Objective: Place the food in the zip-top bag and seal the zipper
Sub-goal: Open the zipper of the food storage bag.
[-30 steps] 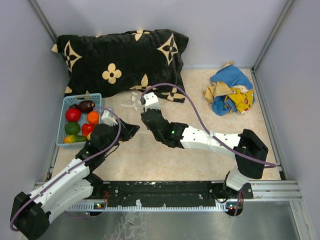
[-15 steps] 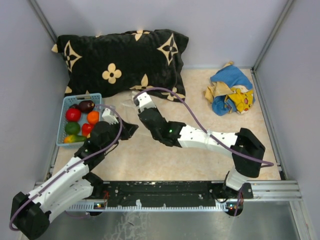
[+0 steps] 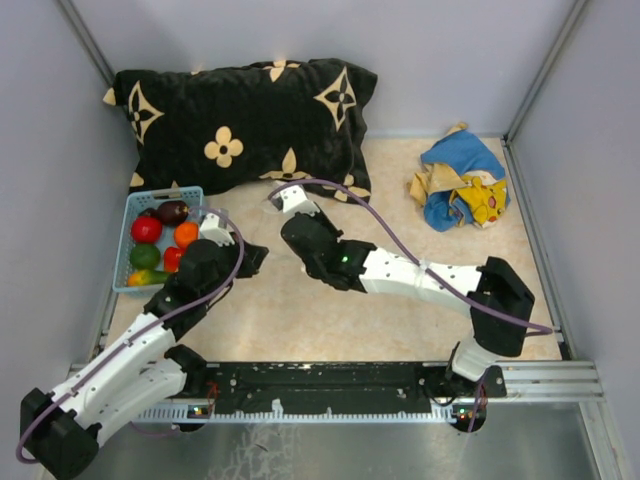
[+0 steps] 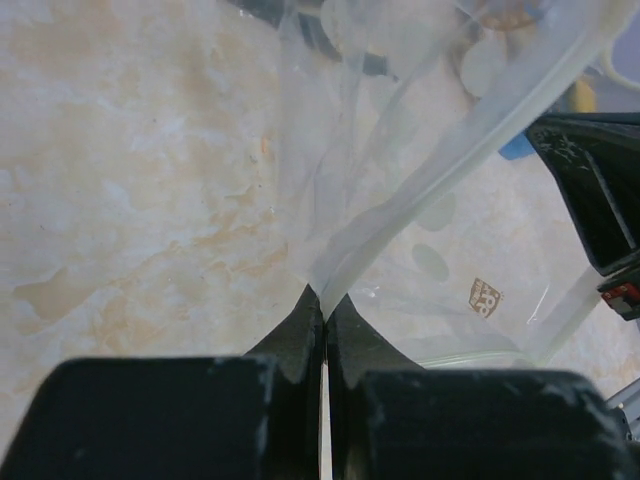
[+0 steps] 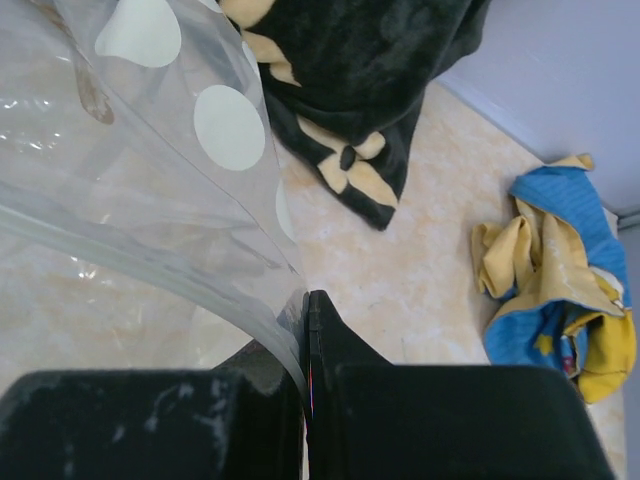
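Both my grippers are pinched shut on the zip-top bag point(image 4: 400, 200). My left gripper point(image 4: 322, 300) clamps the zipper point(image 4: 470, 150), and that pale strip runs up and away to the right from my fingertips. My right gripper point(image 5: 305, 300) nips another bit of the bag's edge, and the clear dotted film billows up to its left.

In the last second my right gripper has slid a little toward the black pillow point(image 5: 370, 90) ahead of it. My left gripper has drawn back slightly toward the basket point(image 3: 134, 204). I take this to mean the bag is now lifted and stretched between my two grippers, its mouth being pulled apart.

The bag looks empty. The food point(image 3: 160, 240) all sits in the basket, off to the left of my left gripper. With both grippers busy holding plastic, one will have to let go before any fruit can be fetched.
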`<state>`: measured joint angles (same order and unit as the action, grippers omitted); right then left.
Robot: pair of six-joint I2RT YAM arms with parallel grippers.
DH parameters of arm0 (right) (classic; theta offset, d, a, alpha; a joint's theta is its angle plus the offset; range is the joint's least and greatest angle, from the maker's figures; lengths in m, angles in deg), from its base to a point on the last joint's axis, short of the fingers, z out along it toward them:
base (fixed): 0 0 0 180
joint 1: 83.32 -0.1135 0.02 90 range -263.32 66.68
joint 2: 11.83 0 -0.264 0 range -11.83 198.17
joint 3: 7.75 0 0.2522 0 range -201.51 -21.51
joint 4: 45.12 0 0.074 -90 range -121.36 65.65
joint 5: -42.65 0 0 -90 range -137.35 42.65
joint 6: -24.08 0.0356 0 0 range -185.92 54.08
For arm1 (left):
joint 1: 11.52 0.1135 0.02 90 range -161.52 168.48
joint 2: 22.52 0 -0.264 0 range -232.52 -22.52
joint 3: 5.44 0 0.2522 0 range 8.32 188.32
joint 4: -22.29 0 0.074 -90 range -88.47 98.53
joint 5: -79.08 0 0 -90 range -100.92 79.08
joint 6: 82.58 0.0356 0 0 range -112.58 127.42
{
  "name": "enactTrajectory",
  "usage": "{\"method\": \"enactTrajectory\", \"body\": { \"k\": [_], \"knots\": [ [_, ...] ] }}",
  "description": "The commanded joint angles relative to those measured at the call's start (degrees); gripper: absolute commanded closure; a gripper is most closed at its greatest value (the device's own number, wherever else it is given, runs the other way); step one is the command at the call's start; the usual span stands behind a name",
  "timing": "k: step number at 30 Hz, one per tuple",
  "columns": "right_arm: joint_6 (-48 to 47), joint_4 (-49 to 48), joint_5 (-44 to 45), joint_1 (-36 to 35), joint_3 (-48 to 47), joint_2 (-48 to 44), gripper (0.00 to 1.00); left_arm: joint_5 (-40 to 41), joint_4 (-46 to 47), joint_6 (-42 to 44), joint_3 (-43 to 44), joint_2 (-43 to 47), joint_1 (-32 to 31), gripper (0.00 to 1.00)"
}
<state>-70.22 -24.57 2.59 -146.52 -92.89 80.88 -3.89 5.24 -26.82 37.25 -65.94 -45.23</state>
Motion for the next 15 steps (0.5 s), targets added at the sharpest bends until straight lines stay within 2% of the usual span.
{"method": "enactTrajectory", "body": {
  "k": [1, 8, 15],
  "knots": [
    [-0.7, 5.4, 4.8, 0.4, -4.8, -5.3, 1.00, 4.0, -2.3, 3.1, 4.0, -1.2, 0.1, 1.00],
    [4.6, 18.0, 4.8, 0.4, -9.7, -5.9, 1.00, 7.6, -2.2, 5.0, 5.8, -2.9, 0.2, 1.00],
    [7.1, 22.2, 2.5, 0.4, -11.0, -4.3, 1.00, -3.5, 4.2, 2.8, 4.7, -6.9, 0.1, 1.00]
  ]
}}
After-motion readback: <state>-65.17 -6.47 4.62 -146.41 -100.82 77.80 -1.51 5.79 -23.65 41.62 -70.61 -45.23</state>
